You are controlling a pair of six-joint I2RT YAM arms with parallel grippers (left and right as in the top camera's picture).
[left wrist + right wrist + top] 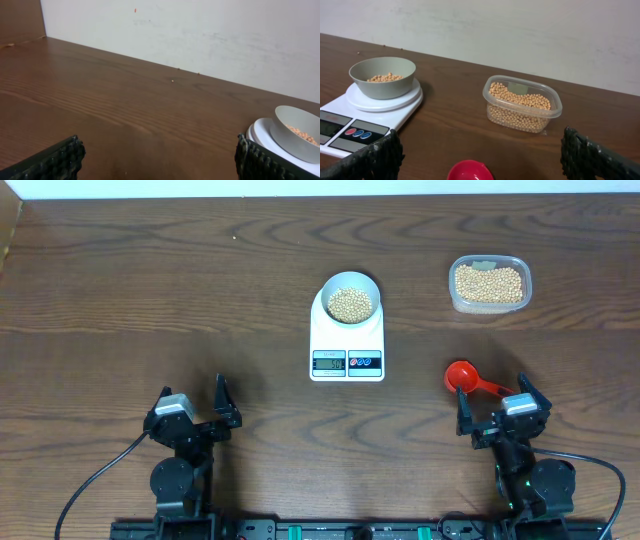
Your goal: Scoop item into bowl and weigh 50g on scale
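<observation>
The left end effector (192,400) is raised above the near left of the dark wooden tabletop (150,290), with its two fingers spread wide apart and nothing between them. In its wrist view the end effector (157,165) shows only bare wood between the finger pads, and the bowl and scale peek in at the far right edge.

At the middle of the tabletop lies the white scale (347,338), with its display and its red and blue buttons facing the robot. The digits are too small to read. The pale bowl (328,288) stands upright on the scale's round platform. It holds a shallow layer of the beans (351,304).

Further right and toward the far edge is a clear plastic tub (455,292), well apart from the scale and holding many more beans. Nearer the robot, a red scoop (463,375) lies on the tabletop, its handle angled toward the right end effector (495,402). That end effector's fingers are also spread wide and hold nothing. In the right wrist view, the scoop's cup shows low between them. Whether the handle touches a finger cannot be told.
</observation>
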